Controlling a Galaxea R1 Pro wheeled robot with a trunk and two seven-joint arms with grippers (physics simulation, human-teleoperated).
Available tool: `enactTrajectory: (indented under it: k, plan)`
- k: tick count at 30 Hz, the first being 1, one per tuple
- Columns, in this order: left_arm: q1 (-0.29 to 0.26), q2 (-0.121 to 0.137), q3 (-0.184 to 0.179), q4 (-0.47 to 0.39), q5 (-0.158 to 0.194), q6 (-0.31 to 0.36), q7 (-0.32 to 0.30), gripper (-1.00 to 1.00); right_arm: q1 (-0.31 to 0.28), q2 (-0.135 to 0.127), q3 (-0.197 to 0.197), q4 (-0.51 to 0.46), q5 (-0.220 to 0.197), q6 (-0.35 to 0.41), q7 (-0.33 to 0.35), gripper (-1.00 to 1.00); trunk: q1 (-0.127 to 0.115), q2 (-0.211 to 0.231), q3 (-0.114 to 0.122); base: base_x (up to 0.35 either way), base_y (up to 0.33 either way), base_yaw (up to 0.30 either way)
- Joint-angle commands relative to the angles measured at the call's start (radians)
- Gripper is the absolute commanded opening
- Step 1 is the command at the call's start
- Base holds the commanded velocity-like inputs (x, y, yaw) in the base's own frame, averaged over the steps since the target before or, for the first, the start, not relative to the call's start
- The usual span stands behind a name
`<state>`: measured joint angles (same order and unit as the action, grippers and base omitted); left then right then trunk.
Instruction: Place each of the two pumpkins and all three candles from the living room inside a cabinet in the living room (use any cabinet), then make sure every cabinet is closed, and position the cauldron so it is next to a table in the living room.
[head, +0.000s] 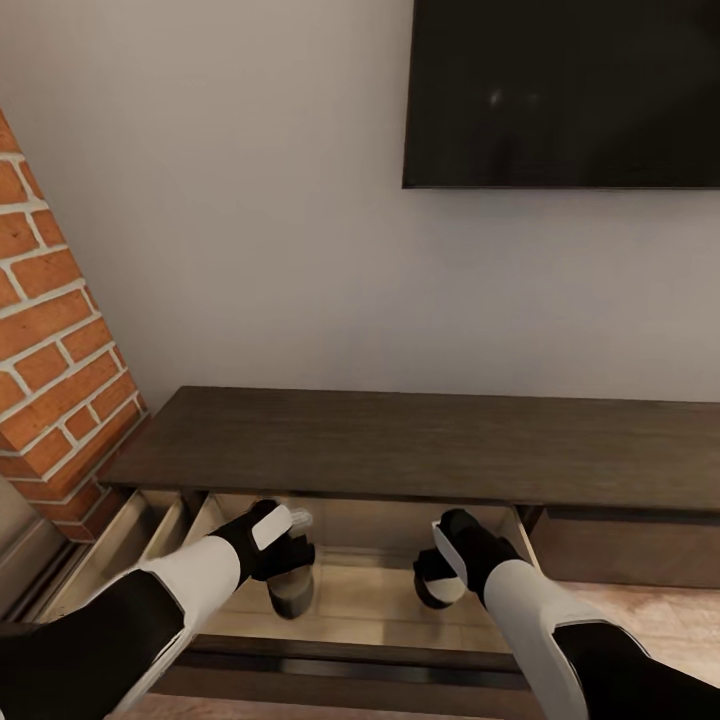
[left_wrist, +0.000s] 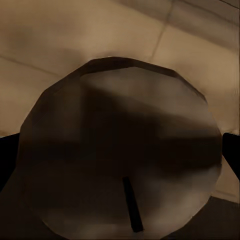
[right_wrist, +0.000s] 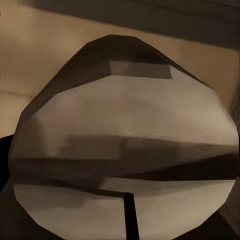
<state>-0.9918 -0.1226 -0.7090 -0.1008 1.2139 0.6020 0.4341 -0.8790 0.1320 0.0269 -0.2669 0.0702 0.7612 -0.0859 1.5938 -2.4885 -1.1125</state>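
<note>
- Here, the robot is facing the long dark brown cabinet (head: 400, 445) under a wall-mounted television (head: 565, 90), with a brick column (head: 50, 330) at the left; one pale-lined drawer (head: 370, 600) is standing pulled out beneath both arms.
- The left tool (head: 285, 560) is grasping a beige-grey candle (head: 292, 590), which is hanging upright over the drawer's left part; whether its base is touching the drawer floor cannot be told from the head view.
- In the left wrist view the candle's top (left_wrist: 120, 150) with its dark wick (left_wrist: 132, 210) is sitting close under the camera, dark finger edges flanking it on both sides.
- The right tool (head: 440, 580) is reaching into the drawer's right part, and the right wrist view is showing a second candle (right_wrist: 125, 145) close between its fingers, so it is judged to be clenched on that one too.
- To do this step well, each arm should be lowering its candle straight down until the base is resting flat on the drawer floor, then releasing gently.
- The two candles are best kept apart and away from the drawer's front edge, so neither topples when the drawer is being pushed shut.
- Each tool should be lifting clear vertically, avoiding the cabinet top overhanging the drawer's rear.
</note>
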Motion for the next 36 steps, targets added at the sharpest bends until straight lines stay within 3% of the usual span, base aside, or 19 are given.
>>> enactTrajectory:
  k: [1,10,36]
  plan:
    - [0.005,-0.001,0.0,0.0,-0.002,-0.001,-0.001,-1.0,0.0,0.001,0.0,0.004,0.0,-0.002,-0.001,-1.0,0.0,0.0,0.0,0.0,0.0,0.0]
    - [0.043,-0.002,-0.003,0.005,-0.01,-0.064,-0.002,-1.0,0.001,-0.003,0.0,0.139,0.002,-0.145,-0.003,-1.0,0.0,0.0,0.0,0.0,0.0,0.0]
    - [0.045,-0.008,-0.005,-0.017,-0.008,-0.103,-0.022,-1.0,0.003,-0.002,-0.002,0.18,-0.001,-0.155,-0.003,-1.0,0.0,0.0,0.0,0.053,0.0,0.0]
